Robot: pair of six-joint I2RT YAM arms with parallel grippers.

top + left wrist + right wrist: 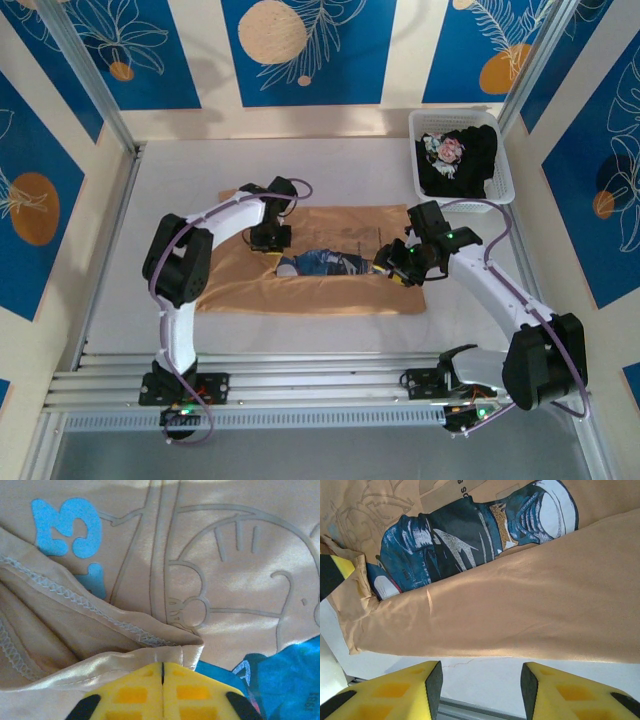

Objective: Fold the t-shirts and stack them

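Our left pincer [270, 245] [163, 667] is closed, its two yellow fingers pressed flat together with their tips at a stitched hem fold of the tan-orange t-shirt [330, 290] [240, 555]. We cannot tell from the wrist view whether any cloth is caught between them. Our right pincer [395, 268] [481, 672] stands open and holds nothing, its yellow fingers parted over a strip of bare white worktop [200, 170] [380, 660] just beside the shirt's edge. The tan-orange t-shirt [545, 610] lies spread at the middle of the worktop between our two arms. One long edge is folded over towards the middle, so that the blue and white cartoon print [325, 263] [455, 535] shows only in part above the fold. Near the left pincer the cloth is rucked into loose folds, with an inner seam turned up, and grey outline drawing and blue lettering [67, 527] run across the flat part beyond. The black t-shirt [470, 160] with its pink-white print sits crumpled in the white mesh basket [504, 170] at the far right corner of the worktop, well apart from both pincers.
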